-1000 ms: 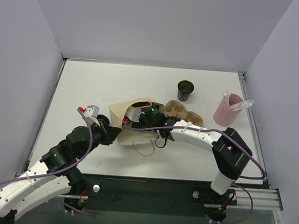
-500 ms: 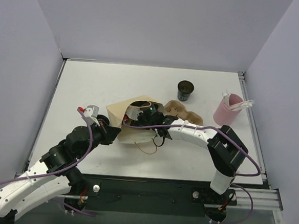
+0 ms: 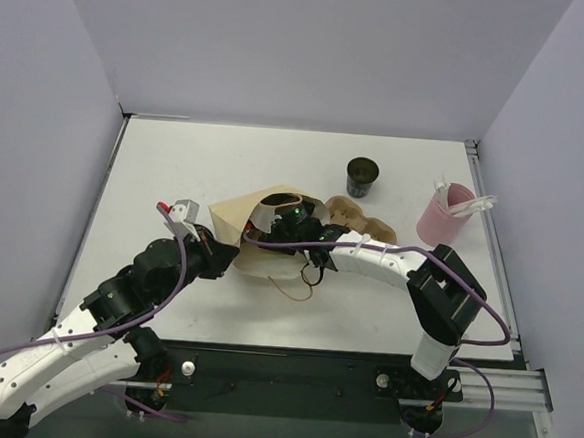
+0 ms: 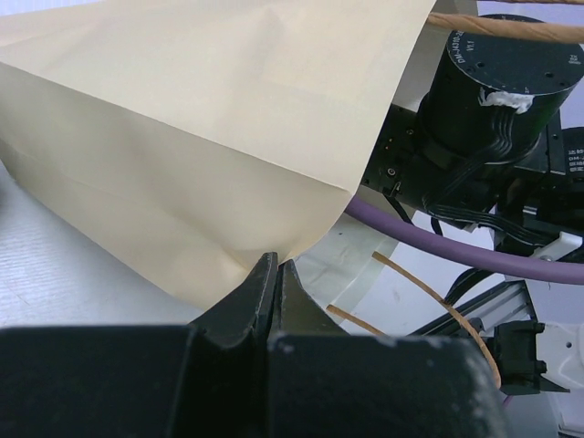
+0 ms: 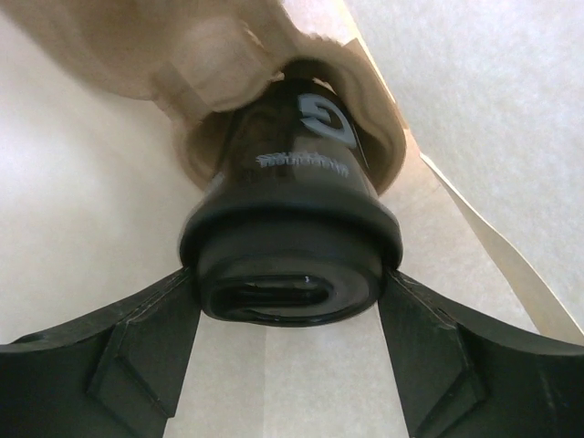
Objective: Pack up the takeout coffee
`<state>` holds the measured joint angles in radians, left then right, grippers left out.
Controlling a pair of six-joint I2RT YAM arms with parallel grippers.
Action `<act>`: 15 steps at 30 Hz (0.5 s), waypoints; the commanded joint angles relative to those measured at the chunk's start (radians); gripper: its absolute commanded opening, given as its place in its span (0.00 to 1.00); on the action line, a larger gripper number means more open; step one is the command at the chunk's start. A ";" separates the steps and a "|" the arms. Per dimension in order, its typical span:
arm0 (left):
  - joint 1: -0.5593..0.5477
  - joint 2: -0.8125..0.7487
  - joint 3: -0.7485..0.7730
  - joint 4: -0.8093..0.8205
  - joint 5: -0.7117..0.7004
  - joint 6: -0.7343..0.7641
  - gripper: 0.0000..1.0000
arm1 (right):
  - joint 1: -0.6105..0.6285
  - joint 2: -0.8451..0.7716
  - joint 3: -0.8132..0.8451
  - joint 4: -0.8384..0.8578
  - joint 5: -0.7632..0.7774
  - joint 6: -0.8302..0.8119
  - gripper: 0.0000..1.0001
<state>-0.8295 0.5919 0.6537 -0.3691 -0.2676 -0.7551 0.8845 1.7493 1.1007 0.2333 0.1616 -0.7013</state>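
Observation:
A black coffee cup [image 5: 301,173] with a black lid [image 5: 292,246] sits in a hole of the brown pulp carrier [image 5: 210,64], inside the tan paper bag [image 3: 233,237]. My right gripper [image 5: 290,292] reaches into the bag's mouth with a finger pressed against each side of the lid's rim. In the top view the right gripper [image 3: 277,221] is mostly hidden by the bag. One end of the carrier [image 3: 362,222] sticks out to the right. My left gripper [image 4: 276,269] is shut on the bag's lower edge [image 4: 182,137] and holds it from the left.
A second dark cup [image 3: 362,177] stands open behind the carrier. At the right edge is a pink cup [image 3: 440,221] holding white utensils. The bag's twine handle [image 3: 292,284] lies on the table in front of the bag. Grey walls enclose the table.
The bag has shifted slightly toward the back and its mouth stands wider. My right wrist has hardly moved. The left arm has followed the bag.

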 commanded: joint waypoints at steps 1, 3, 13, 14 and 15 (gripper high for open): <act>-0.005 0.009 0.060 0.013 0.048 0.013 0.00 | -0.032 -0.094 -0.010 -0.058 0.062 0.039 0.81; -0.003 0.008 0.063 0.015 0.053 0.013 0.00 | -0.032 -0.112 -0.022 -0.078 0.064 0.040 0.82; -0.005 0.016 0.090 0.007 0.053 0.016 0.00 | -0.035 -0.235 -0.035 -0.209 0.042 0.091 1.00; -0.005 0.019 0.092 0.009 0.057 0.014 0.00 | -0.035 -0.244 -0.033 -0.228 0.038 0.101 1.00; -0.005 0.026 0.095 0.012 0.064 0.011 0.00 | -0.035 -0.258 -0.038 -0.258 0.033 0.115 1.00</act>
<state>-0.8322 0.6071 0.7013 -0.3470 -0.2203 -0.7513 0.8738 1.5799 1.0595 0.0479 0.1703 -0.6598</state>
